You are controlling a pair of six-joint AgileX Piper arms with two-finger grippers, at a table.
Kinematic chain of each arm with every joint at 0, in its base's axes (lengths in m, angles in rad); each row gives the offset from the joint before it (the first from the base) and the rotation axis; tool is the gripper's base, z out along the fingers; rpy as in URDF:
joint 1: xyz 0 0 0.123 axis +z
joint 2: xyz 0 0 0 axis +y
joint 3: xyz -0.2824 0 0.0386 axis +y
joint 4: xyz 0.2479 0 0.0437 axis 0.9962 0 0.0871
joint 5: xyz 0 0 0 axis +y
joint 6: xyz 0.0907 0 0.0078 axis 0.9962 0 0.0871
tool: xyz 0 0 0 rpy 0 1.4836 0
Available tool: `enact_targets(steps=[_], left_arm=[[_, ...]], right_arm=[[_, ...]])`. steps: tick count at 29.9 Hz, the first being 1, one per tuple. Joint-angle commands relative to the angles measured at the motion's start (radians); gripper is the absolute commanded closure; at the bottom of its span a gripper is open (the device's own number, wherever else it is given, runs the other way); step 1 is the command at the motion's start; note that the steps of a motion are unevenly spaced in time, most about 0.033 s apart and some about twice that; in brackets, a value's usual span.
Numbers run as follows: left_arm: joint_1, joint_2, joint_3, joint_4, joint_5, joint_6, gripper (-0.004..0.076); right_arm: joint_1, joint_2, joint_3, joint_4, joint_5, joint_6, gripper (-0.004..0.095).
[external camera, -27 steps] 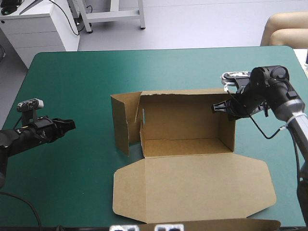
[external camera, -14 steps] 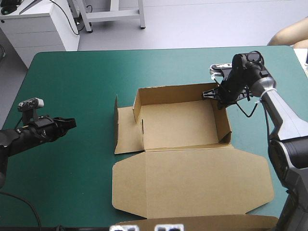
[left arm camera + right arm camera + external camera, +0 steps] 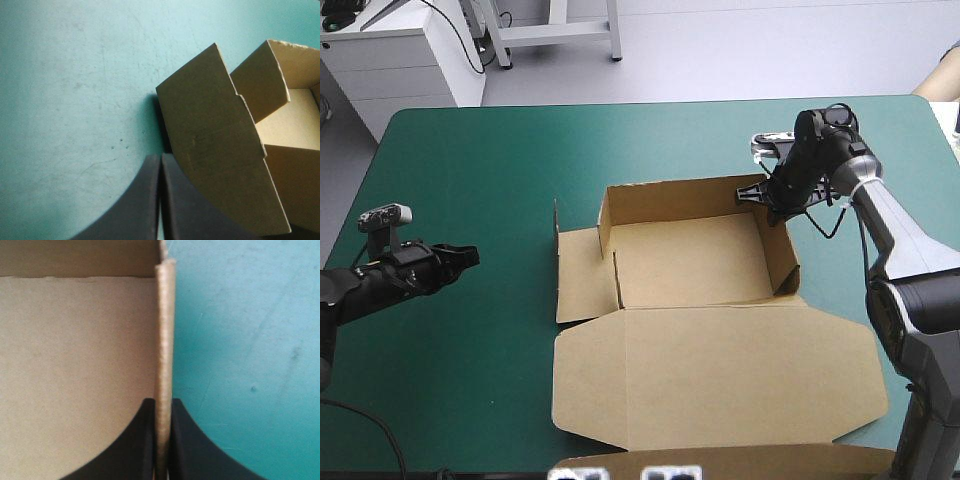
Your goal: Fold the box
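The brown box [image 3: 685,265] stands mid-table as an open tray, its lid [image 3: 720,375] lying flat toward the near edge. Its left end flap [image 3: 582,272] leans outward, almost flat. My right gripper [image 3: 767,195] is at the far right corner, shut on the box's right wall [image 3: 164,365], whose folded edge runs between the fingers. My left gripper [image 3: 465,258] hovers low over the teal-green cover to the left of the box, shut with nothing in it. In the left wrist view the flap [image 3: 220,145] rises just ahead of the fingers [image 3: 145,205].
More brown board [image 3: 740,464] shows along the table's near edge. Bare teal-green cover [image 3: 470,170] lies left of the box and behind it.
The right gripper pulled the right wall toward the far edge. The box settled lower and shifted back, and its left flap dropped outward. The left arm stayed put.
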Motion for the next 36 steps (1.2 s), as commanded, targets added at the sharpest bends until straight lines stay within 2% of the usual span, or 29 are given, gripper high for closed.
enact_targets(steps=[1,8,11,15,16,17,19,22,31,36], left_arm=[[-0.004,-0.018,-0.031,-0.057,0.0,-0.002,0.0732],[-0.004,-0.018,-0.031,-0.057,0.0,-0.002,0.0732],[-0.004,-0.018,-0.031,-0.057,0.0,-0.002,0.0732],[-0.004,-0.018,-0.031,-0.054,0.006,-0.002,0.0732],[-0.004,-0.018,-0.031,-0.054,0.006,-0.002,0.0732],[-0.004,-0.018,-0.031,-0.054,0.006,-0.002,0.0732],[-0.004,-0.018,-0.031,-0.054,0.008,-0.002,0.0732],[-0.004,-0.018,-0.031,-0.054,0.008,-0.002,0.0732],[-0.004,-0.018,-0.031,-0.054,0.01,-0.002,0.0732],[-0.004,-0.018,-0.031,-0.054,0.01,-0.002,0.0732]], right_arm=[[-0.003,-0.032,-0.055,0.005,-0.005,-0.003,0.0926],[-0.003,-0.032,-0.055,0.009,-0.005,-0.016,0.0913],[-0.003,-0.032,-0.055,0.03,-0.005,-0.022,0.0841],[-0.003,-0.032,-0.055,0.074,-0.005,-0.022,0.0631],[-0.003,-0.032,-0.055,0.087,-0.005,-0.022,0.0519],[-0.003,-0.032,-0.055,0.087,-0.005,-0.022,0.0468],[-0.003,-0.034,-0.055,0.087,-0.005,-0.022,0.029],[-0.003,-0.05,-0.055,0.087,-0.005,-0.022,0.0155],[-0.003,-0.179,-0.045,0.047,-0.003,-0.019,0.0143],[-0.003,-0.29,0.055,0.045,-0.003,-0.019,0.0143]])
